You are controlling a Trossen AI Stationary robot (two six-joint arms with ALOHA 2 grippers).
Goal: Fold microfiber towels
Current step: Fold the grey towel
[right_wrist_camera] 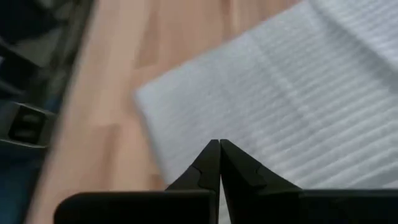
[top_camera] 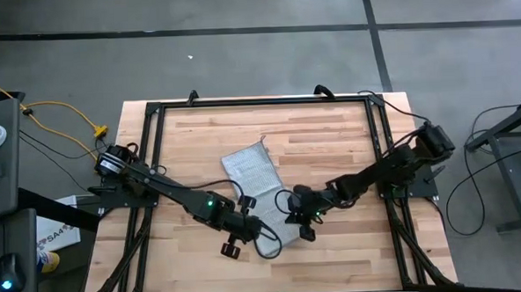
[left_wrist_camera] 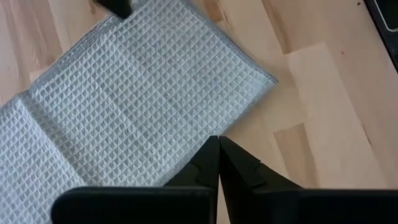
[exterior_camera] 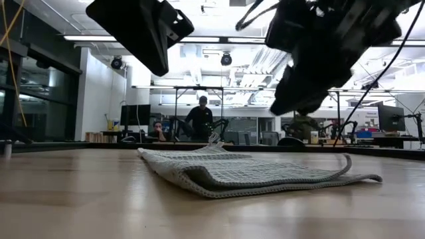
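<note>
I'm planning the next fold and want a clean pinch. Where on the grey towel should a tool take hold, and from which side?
Probably the free corner of the towel nearest the left tool, which is shut above it, coming from the bare wood beside that corner. The cloth lies flat in layers, so the middle gives no lip; its corners overhang nothing, but the low view shows one edge curling up.

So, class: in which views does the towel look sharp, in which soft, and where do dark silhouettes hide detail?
Left wrist view: light grey-blue waffle-weave towel crisp. Right wrist view: towel smeared, weave reduced to streaks. Low view: both arms backlit by ceiling lights, plain black shapes; near wooden tabletop soft.
</note>
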